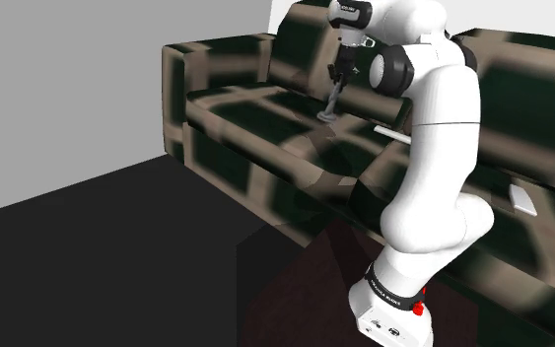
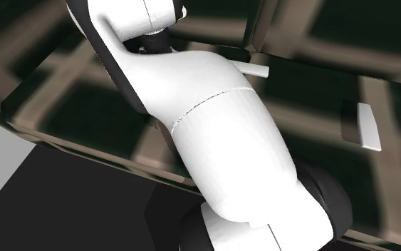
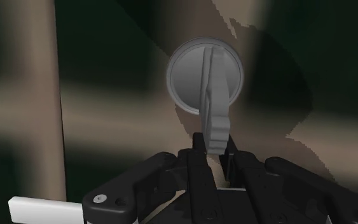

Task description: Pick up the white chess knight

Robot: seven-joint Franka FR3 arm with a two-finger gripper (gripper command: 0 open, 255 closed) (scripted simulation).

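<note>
Jaws clamp the head of the grey chess knight (image 3: 213, 108), which sits tilted between them. Its round base points away from them toward the plaid sofa (image 1: 236, 118) seat, at or barely above the cushion. Small, rigid and probably light, the piece looks smooth and liable to pivot. The flat flanks of its head, pinched here, seem the surest hold.

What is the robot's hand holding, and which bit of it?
The hand grips the grey chess knight by its top end, the head. The knight's round bottom points away from the hand, toward the sofa.
</note>
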